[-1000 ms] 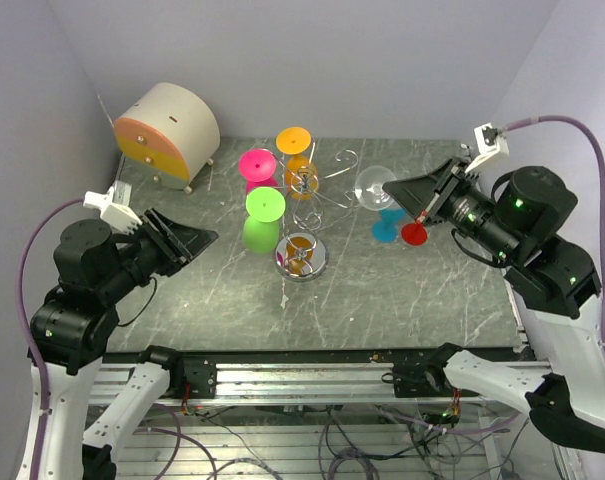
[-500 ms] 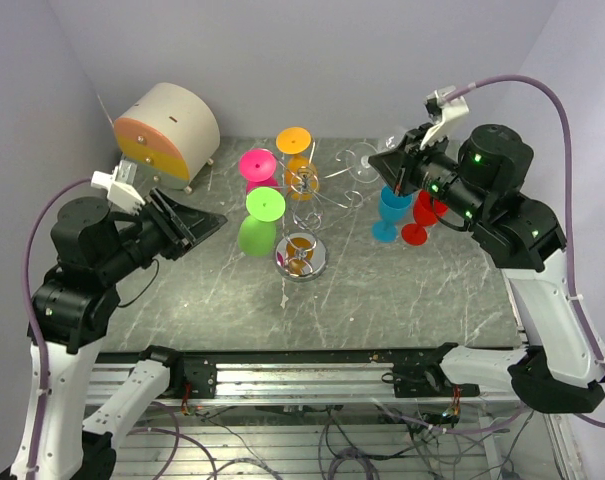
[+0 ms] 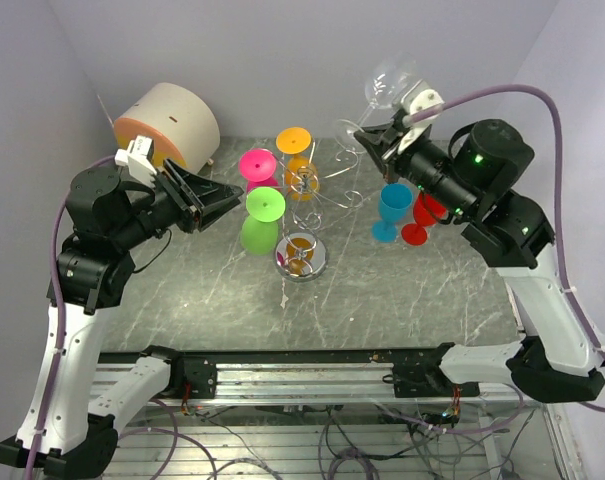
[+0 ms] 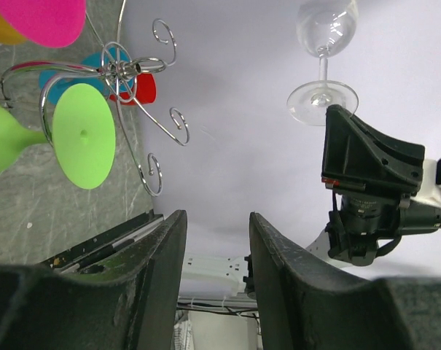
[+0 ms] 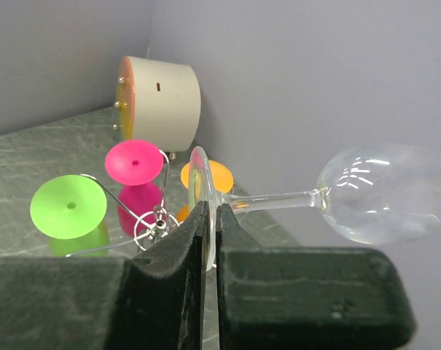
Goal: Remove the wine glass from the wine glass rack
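Observation:
The clear wine glass [image 3: 390,80] is held up in the air to the right of the wine glass rack [image 3: 304,196], its bowl against the back wall. My right gripper [image 3: 370,140] is shut on the rim of its foot; in the right wrist view the foot [image 5: 203,191] is pinched between the pads and the bowl [image 5: 380,193] points right. The rack is a silver wire stand on a chrome base [image 3: 301,258], with pink [image 3: 258,165], orange [image 3: 294,140] and green [image 3: 265,204] glasses hanging on it. My left gripper [image 3: 232,197] is open and empty, just left of the green glass.
A blue glass [image 3: 392,212] and a red glass [image 3: 424,216] stand on the table right of the rack, below my right arm. A round beige and orange drum [image 3: 167,130] sits at the back left. Walls close in on three sides.
My right gripper has risen and swung back with the clear glass, from beside the rack's hooks to high above them. My left arm has lifted and reached right toward the green glass.

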You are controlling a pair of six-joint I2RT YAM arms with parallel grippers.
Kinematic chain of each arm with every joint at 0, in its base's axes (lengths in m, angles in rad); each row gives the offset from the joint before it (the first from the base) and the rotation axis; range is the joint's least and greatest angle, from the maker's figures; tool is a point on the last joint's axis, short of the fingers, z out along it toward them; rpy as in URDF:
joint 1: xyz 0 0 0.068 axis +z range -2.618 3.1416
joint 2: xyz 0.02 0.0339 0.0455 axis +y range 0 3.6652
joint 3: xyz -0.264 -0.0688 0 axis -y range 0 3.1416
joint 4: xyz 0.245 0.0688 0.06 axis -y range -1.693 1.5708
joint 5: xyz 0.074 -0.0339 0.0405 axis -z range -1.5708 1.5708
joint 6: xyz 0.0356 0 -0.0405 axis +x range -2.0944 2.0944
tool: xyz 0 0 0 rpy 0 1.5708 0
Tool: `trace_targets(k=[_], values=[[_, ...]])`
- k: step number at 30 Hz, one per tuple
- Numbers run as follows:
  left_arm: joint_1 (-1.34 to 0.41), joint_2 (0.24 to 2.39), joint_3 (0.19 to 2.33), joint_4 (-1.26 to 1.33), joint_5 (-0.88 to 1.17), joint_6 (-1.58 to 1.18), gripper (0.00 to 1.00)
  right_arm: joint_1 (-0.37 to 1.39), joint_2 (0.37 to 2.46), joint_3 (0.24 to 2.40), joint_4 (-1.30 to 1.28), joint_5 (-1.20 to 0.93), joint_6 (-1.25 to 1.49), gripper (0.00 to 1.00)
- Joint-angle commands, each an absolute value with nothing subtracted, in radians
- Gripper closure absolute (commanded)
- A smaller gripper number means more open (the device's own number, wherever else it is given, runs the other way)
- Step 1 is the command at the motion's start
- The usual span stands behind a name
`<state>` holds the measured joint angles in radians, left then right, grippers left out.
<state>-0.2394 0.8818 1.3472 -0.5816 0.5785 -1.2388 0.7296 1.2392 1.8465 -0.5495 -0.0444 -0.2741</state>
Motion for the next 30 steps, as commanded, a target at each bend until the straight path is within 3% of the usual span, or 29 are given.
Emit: trace_targets(k=[1,12,20,30], values=[[-0.239,0.884,1.376,-0.538,0.609,-1.267,0.50,0.860,1.251,1.832,-0.397,0.155,-0.503,1.00],[-0.239,0.856,1.341,-0.545,0.580,-1.295,0.50,1.334,1.254,1.609,-0.164,0.581,-0.908,1.00],[-0.239,0.803,1.315,-0.550,0.609,-1.423,0.48,1.486,1.245,1.504,-0.078,0.688,-0.977,1.00],[-0.239,0.746,1.242,-0.533,0.707,-1.580,0.45,1.545,1.288,1.401,0.086,0.727,-1.072,1.00]])
